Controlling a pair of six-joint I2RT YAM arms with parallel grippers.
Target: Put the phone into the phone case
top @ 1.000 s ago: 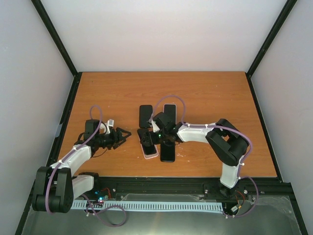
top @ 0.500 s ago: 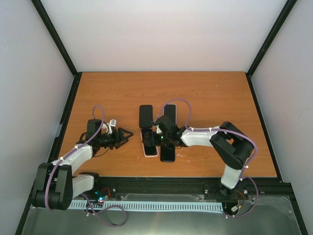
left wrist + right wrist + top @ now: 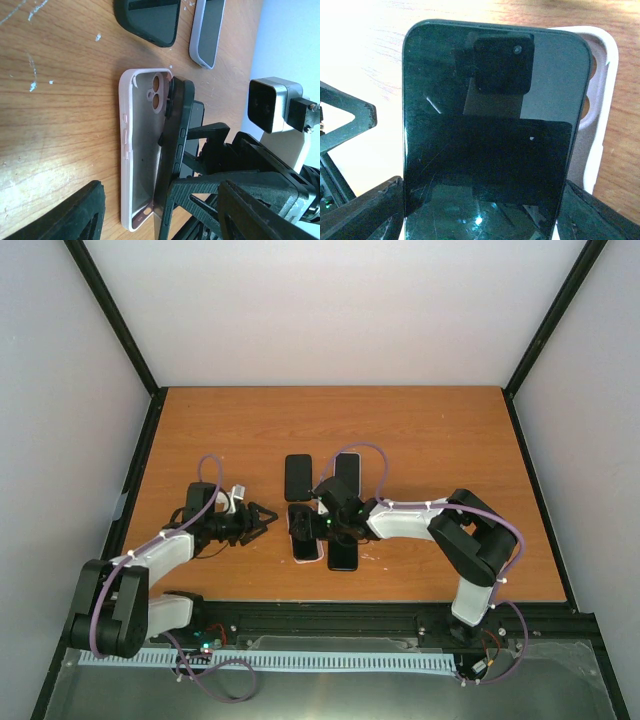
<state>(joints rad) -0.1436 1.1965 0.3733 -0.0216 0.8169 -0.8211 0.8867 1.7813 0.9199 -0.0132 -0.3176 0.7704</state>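
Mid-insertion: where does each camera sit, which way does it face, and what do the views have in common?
Top external: high behind the bases, looking down on the table; both arms, left gripper and right gripper show.
Left wrist: low, facing the pink case and tilted phone; own fingers below.
Right wrist: looks straight onto the held phone's screen; own fingers in bottom corners.
Shared: both wrist views show phone and case.
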